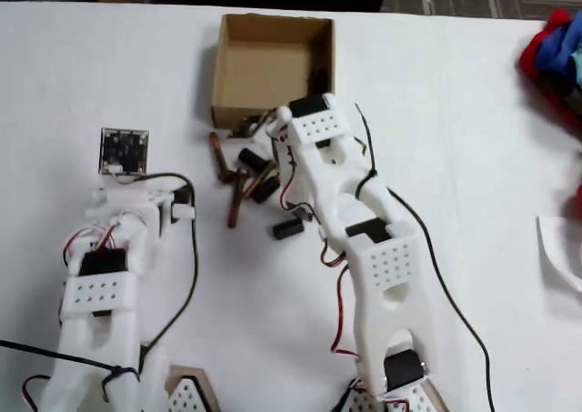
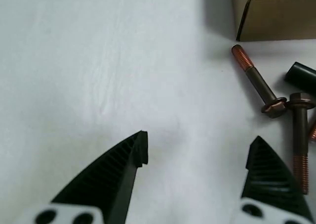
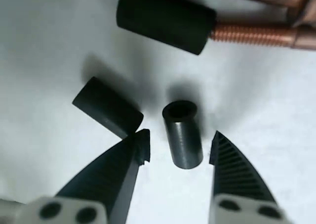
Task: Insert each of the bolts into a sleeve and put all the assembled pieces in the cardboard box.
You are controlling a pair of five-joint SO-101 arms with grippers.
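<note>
Two white arms (image 1: 382, 257) are sitting side by side at a white table (image 1: 473, 112), with the cardboard box (image 1: 232, 116) lying open at 12 o'clock in the high view and a loose scatter of bolts (image 1: 218, 157) and sleeves (image 1: 287, 227) lying just at its 6 o'clock. The right gripper (image 3: 180, 140) is hanging over that scatter with its fingers (image 3: 113, 179) released, straddling a short black sleeve (image 3: 182, 135) that is sitting on the table between them, a gap showing on either side. A second sleeve (image 3: 107, 107) is lying just beside one fingertip. A third sleeve (image 3: 165, 19) is resting farther off with a copper-threaded bolt (image 3: 252, 34) meeting its end; whether the thread is going inside cannot be told. The left gripper (image 2: 200, 140) is hovering at 9 o'clock from the scatter, its own fingers (image 2: 113, 174) spread wide over bare table, with two brown bolts (image 2: 256, 80) lying near a corner of the box
</note>
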